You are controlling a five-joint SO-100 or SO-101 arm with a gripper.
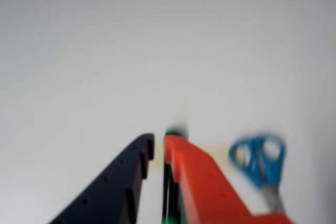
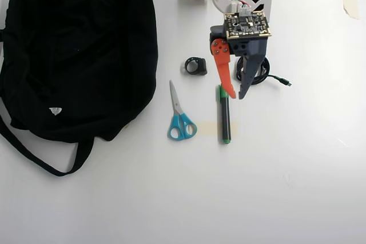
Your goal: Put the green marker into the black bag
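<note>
1. The gripper [image 2: 235, 95] is standing shut and holding nothing; in the overhead view its orange finger [image 2: 223, 72] is hanging over the capped upper end of the green marker [image 2: 224, 115], while the black finger [image 2: 247, 75] is lying to the marker's right.
2. In the wrist view the marker [image 1: 169, 182] is showing as a dark strip between the two fingers, hard against the orange one [image 1: 202, 182]; neither finger is touching it.
3. The marker is lying flat on the white table [image 2: 286, 187], just right of the scissors [image 2: 180, 115] and well right of the black bag [image 2: 80, 50].
4. Risk: the fingers are sitting near the marker's end and off-centre, and they are already shut, too high above the table to touch it.
5. Risk: the black cable [image 2: 264, 72], above and right of the marker, could snag the black finger.
6. The arm is reaching down from the top edge, wrist board [image 2: 247, 25] facing up, fingers pointing downward toward the marker.
</note>
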